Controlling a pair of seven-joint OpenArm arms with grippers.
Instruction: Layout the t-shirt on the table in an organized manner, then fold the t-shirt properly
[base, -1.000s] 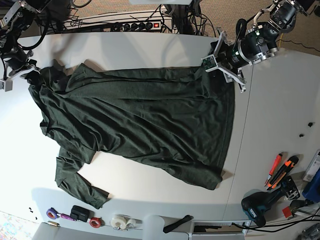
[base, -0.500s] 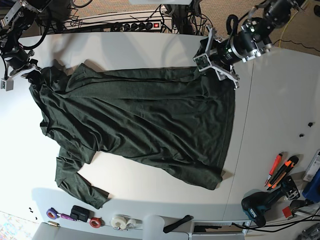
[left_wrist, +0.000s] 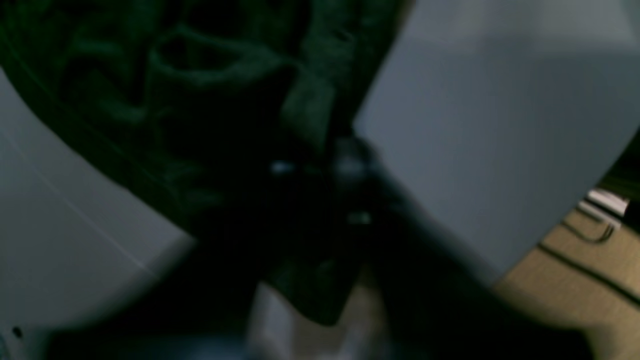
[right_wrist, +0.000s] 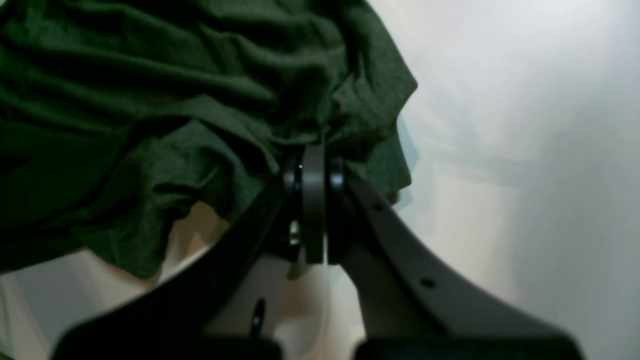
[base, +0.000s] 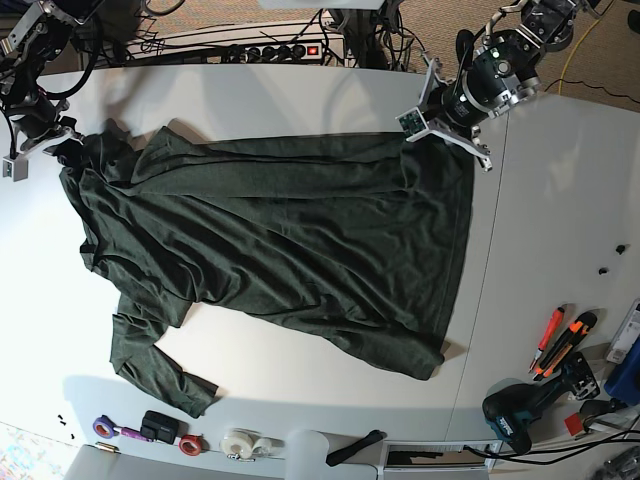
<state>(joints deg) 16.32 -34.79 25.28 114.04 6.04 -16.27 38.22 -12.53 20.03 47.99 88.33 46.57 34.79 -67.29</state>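
T-shirt (base: 280, 260) hem not yet in left gripper (base: 440, 125) (closing)

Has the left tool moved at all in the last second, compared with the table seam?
Yes. In the base view the left tool has shifted up the frame toward the table's far edge, beside the seam, now closing over the t-shirt.

Dark green t-shirt (base: 280, 250) spread wrinkled across white table (base: 560, 220); one sleeve angled outward
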